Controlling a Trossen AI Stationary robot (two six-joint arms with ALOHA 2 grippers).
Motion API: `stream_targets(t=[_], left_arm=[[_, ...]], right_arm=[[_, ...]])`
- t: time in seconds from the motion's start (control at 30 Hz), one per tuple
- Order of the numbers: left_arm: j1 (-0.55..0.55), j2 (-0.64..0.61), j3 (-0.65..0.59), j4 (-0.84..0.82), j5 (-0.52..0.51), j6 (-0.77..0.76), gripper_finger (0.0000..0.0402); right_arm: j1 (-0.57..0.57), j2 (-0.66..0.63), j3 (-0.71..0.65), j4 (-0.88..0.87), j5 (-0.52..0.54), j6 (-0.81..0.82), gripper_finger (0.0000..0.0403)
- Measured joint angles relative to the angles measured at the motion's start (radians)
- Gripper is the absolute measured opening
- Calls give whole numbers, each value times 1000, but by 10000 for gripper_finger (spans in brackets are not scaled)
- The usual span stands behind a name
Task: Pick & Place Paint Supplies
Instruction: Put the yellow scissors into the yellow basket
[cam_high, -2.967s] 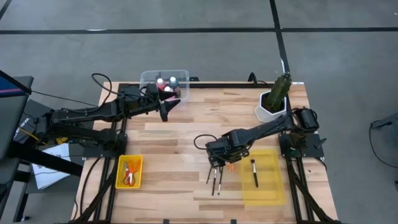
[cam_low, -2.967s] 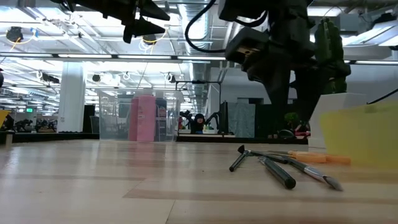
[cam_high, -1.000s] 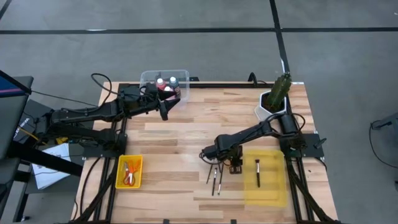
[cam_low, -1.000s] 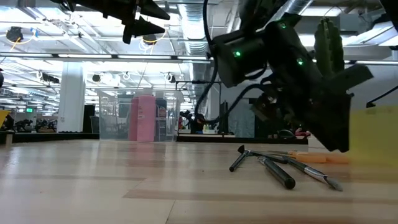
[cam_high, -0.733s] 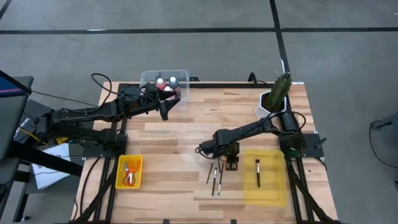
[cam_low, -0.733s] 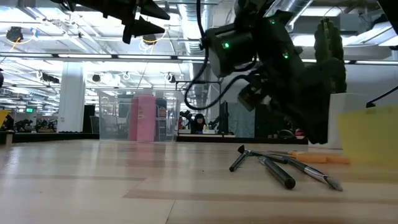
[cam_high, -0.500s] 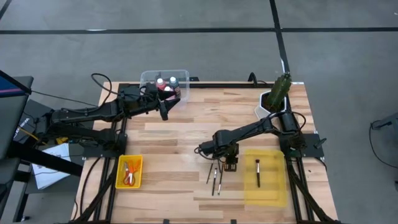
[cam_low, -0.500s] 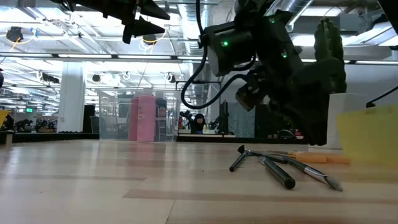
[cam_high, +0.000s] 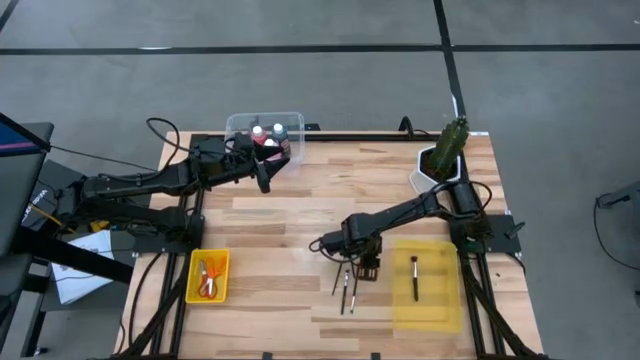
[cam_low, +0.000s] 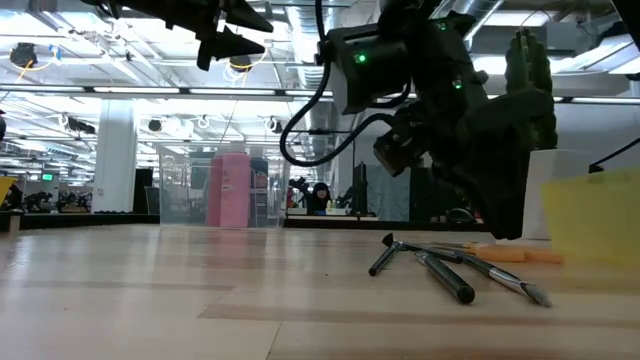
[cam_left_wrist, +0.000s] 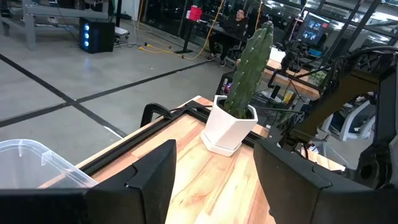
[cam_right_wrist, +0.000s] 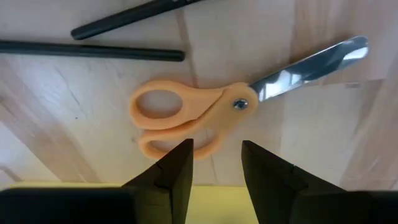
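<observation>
Right wrist view shows us the orange scissors (cam_right_wrist: 205, 115) flat on the tabletop (cam_high: 280, 240) beside the brushes (cam_high: 346, 284), with the right gripper (cam_right_wrist: 214, 165) poised just above, fingers parted and empty, likely to straddle the handles. Our left gripper (cam_high: 265, 176) waits by the bottle bin (cam_high: 240, 125), fingers apart, holding nothing.

The right arm reaches in toward mid-surface, bent at the elbow, wrist turned down, its right gripper (cam_high: 369, 264) hanging low with fingers (cam_right_wrist: 176, 171) parted and empty. The left arm lies stretched along the far side, left gripper (cam_high: 265, 178) apparently spread, raised.
</observation>
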Motion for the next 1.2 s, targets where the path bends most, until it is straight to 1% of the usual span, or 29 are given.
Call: stream_targets(t=[0.43,0.6,0.7,0.8,1.2], left_arm=[[0,0,0,0,4,0,209],[0,0,0,0,4,0,209],[-1,0,0,0,4,0,209],[-2,0,0,0,4,0,209],[-2,0,0,0,3,0,209]], right_arm=[[0,15,-27,50,7,48,132],[-10,13,-27,88,56,89,132],[-30,12,-26,103,60,92,132],[-51,12,-25,110,86,90,132],[-176,11,-24,135,131,71,132]])
